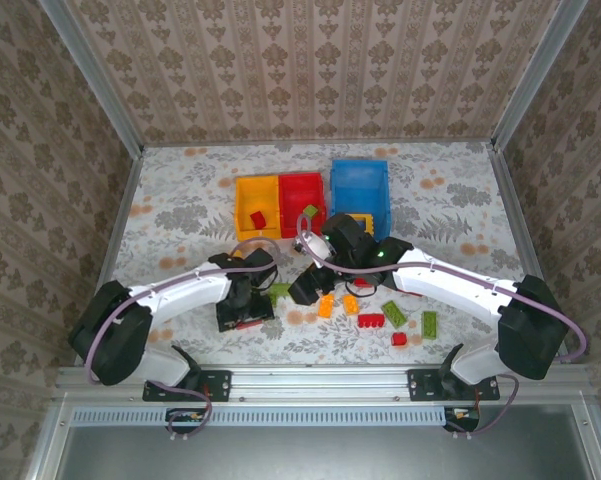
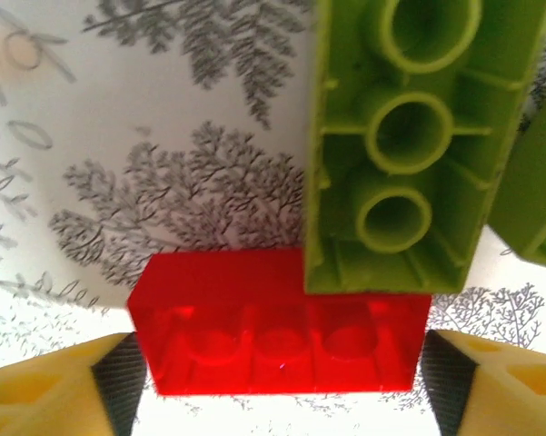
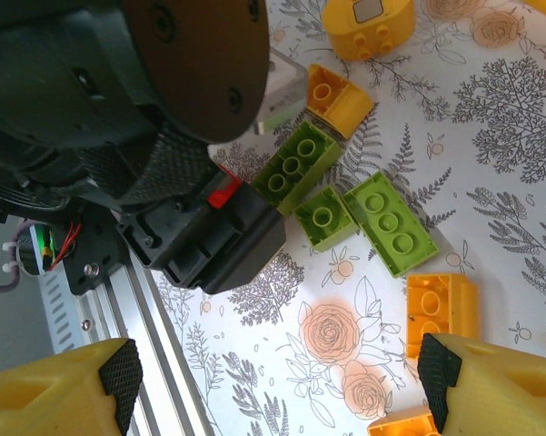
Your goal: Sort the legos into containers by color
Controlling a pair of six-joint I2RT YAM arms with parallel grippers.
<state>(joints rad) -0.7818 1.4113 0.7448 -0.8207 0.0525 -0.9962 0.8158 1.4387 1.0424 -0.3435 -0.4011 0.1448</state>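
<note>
Bright, even light fell from overhead on the table (image 1: 180,200), leaving only faint, soft shadows. In the left wrist view the red brick (image 2: 282,327) was blurred and glowed translucent, with a white washed-out patch just below it; the green brick (image 2: 400,145) above it was slightly soft. The right wrist view was sharp.

Desk (image 1: 180,190) pale, printed with grey ferns and orange blossoms. Yellow bin (image 1: 242,215), red bin (image 1: 302,190), blue bin (image 1: 360,180). Red brick (image 2: 277,322), green brick (image 2: 400,136), orange brick (image 3: 441,309). Fingers (image 3: 45,400) yellow, pads black.
</note>
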